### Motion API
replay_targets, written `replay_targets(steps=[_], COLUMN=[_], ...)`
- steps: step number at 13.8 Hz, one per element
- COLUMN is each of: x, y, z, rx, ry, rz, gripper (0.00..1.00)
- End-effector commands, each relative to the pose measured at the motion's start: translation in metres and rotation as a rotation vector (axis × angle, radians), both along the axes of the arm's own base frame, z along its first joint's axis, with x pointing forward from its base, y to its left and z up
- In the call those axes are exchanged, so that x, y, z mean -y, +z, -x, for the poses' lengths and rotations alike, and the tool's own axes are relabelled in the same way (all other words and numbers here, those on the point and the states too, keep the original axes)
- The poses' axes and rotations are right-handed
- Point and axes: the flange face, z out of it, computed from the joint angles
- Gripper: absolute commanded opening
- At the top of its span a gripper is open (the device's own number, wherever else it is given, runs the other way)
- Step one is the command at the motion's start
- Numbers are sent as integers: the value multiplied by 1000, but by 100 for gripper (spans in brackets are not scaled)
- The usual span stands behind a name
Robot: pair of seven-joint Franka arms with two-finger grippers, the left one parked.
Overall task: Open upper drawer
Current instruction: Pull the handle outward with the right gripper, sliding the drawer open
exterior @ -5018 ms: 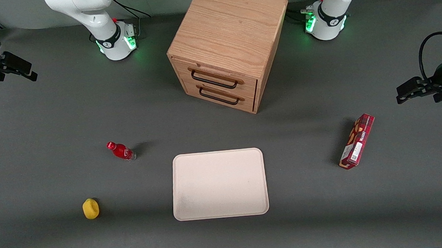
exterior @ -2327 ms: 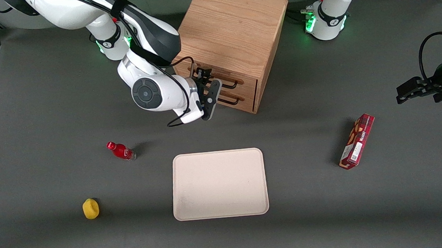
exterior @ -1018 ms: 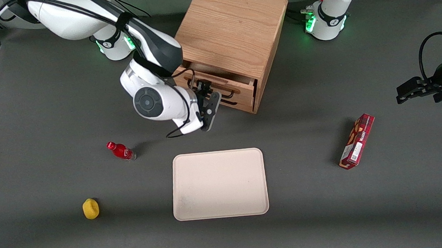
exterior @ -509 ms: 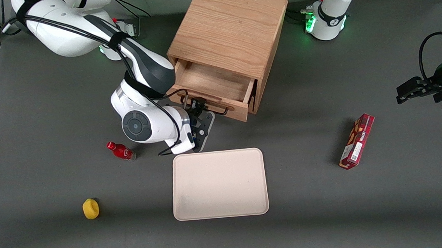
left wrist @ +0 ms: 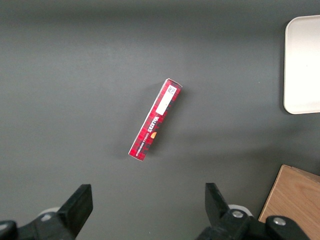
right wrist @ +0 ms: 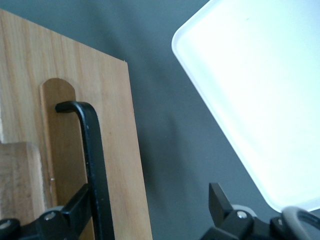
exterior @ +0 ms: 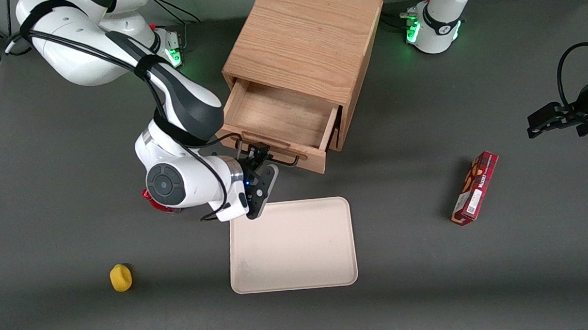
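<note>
Front view: upper drawer (exterior: 278, 122) stands well out of the oak cabinet (exterior: 306, 40), its bare tray floor exposed and nothing visible inside. The front panel faces the camera at a slant, nearer the camera than the cabinet body. The black bar handle (exterior: 286, 158) runs along that panel, its long axis parallel to the drawer front. The gripper (exterior: 256, 162) sits at the handle's end toward the working arm's side, the wrist body between drawer front and cream tray (exterior: 292, 245). A red bottle (exterior: 158, 205) is mostly hidden under the wrist. A yellow object (exterior: 121, 277) lies nearer the camera; a red box (exterior: 474, 187) lies toward the parked arm's end.

Left wrist view: only the red box, a tray corner and a cabinet corner show; nothing on the drawer.

Right wrist view: one finger (right wrist: 82, 205) touches the bar from one side; the other finger (right wrist: 218, 200) stands well apart over the grey table (right wrist: 160, 125). So the fingers are spread and not clamped. Handle lies hard against the first finger, bar axis running away from the wrist.

Judgement: drawer looks only partly open; what is left is pulling it further out.
</note>
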Motion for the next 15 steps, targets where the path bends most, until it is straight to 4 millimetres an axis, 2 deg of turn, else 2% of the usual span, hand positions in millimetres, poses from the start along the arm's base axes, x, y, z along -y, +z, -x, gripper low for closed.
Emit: replay_targets(steps=[1, 10, 15], x=[9, 60, 78], y=[1, 4, 6], z=[-19, -64, -74], rx=[29, 130, 168], ry=[-2, 9, 33], rz=[1, -4, 8], gripper=[100, 100, 100])
